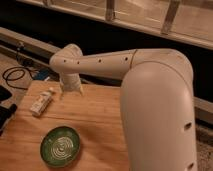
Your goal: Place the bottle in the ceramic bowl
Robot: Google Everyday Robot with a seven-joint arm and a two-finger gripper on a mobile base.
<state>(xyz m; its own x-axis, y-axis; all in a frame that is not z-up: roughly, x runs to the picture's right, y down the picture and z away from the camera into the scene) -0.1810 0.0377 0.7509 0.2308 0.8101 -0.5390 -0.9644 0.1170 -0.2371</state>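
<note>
claw [71, 90]: fingers apart, at surface [105, 117] back edge | bottle [42, 102]: lying just left | bowl [60, 146]: front

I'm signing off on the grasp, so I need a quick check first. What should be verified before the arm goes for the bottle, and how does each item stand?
1. Bottle lying free on the wooden table, nothing on it: ok.
2. Gripper open and holding nothing: ok.
3. Gripper lined up above the bottle: not ok; it hangs beside the cap end, near the table's far edge.
4. Ceramic bowl upright with nothing inside: ok.
5. Bowl apart from the bottle: ok.
</note>
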